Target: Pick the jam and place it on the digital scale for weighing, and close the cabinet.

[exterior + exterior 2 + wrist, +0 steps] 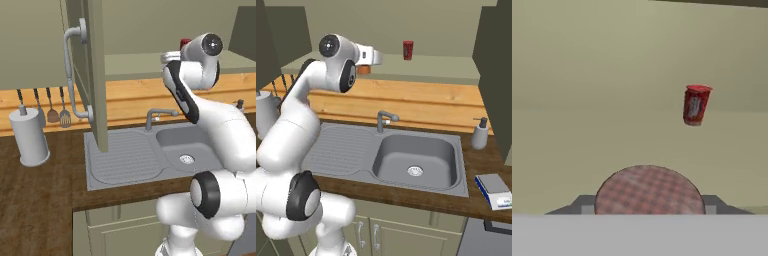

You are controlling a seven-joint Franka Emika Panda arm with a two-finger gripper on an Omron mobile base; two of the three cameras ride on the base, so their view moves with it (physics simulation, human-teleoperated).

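Gripper (648, 207) is closing partway round the jam (648, 192), jaws flanking its lid, on the cabinet shelf (431, 65) a little left of centre. Red can (696, 104) is sitting further back. Scale (495, 191) is waiting at the worktop's right front edge; cabinet door (92, 70) is hanging open.

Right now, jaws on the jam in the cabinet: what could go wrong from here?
1. The gripper seems to hold the jam by its sides only; a fast pull-out could let it slip.
2. The red can shares the shelf; a sideways swing may topple it.
3. The digital scale sits at the counter's far right, past the sink; a drop could land in the basin.
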